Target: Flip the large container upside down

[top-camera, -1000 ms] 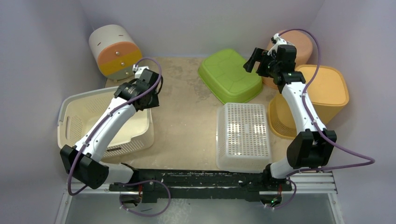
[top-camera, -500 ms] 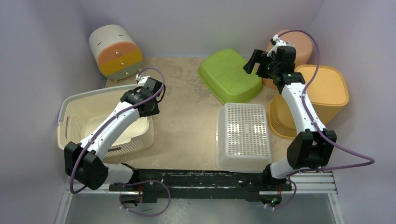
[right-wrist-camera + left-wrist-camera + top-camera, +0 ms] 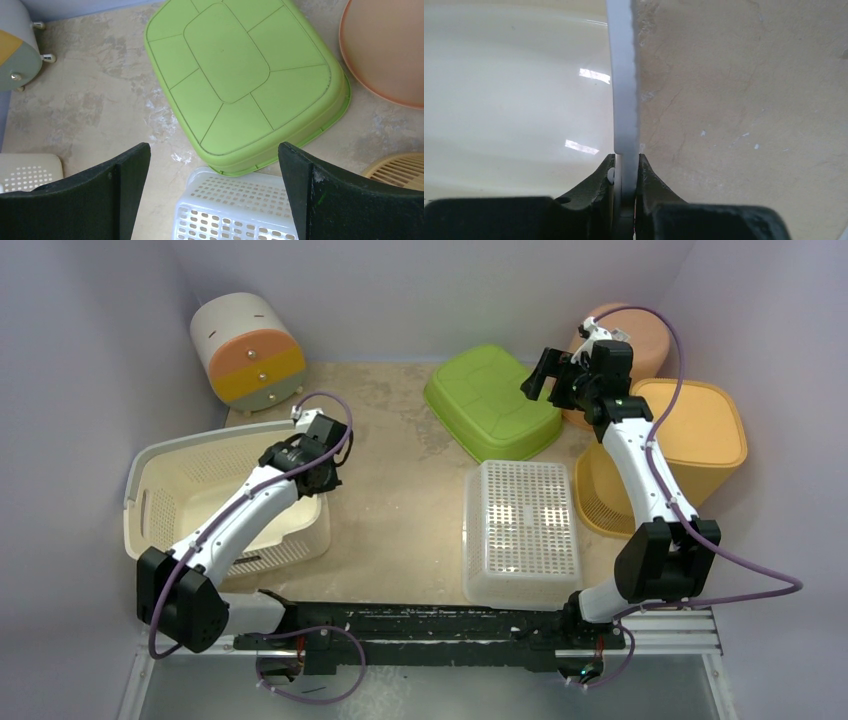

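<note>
Since a second ago the left arm has lowered its wrist, and the right arm has kept its place. Behind the large cream basket [image 3: 165,505] a round drawer unit [image 3: 248,350] stands upright. That basket sits upright, mouth up, its long axis running across the table with the right end a little farther back. At the basket's right end the left gripper [image 3: 305,468] is pinched narrowly on the thin rim [image 3: 624,75]. Right of the basket lie an overturned green tub [image 3: 492,400] and a white perforated crate [image 3: 522,530]. Farther right, the right gripper [image 3: 545,370] hangs spread wide above the tub, beside a peach basket [image 3: 645,335] and a yellow bin [image 3: 690,435].
</note>
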`<state>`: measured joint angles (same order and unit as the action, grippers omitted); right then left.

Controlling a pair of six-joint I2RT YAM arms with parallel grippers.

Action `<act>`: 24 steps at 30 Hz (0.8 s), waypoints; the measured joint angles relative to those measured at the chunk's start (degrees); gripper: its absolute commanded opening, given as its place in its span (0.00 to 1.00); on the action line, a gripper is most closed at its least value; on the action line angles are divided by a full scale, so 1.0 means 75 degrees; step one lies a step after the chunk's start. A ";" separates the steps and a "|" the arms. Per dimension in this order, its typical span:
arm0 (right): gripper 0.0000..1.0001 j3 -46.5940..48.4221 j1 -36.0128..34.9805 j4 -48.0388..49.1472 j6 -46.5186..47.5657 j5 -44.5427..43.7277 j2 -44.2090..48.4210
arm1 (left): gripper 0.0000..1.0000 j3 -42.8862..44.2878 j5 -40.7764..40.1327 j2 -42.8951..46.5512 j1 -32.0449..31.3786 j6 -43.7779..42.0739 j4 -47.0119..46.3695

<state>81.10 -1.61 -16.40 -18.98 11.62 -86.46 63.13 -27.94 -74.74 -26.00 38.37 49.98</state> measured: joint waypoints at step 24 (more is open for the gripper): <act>1.00 -0.0224 0.0000 0.0003 0.0003 -0.0087 0.0003 | 0.00 0.5374 0.2171 -0.0344 -0.0020 0.1236 -0.0490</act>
<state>79.42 -1.61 -16.38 -18.96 10.96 -86.43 103.44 -11.66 -77.32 -26.15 47.64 46.30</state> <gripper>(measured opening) 0.998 0.135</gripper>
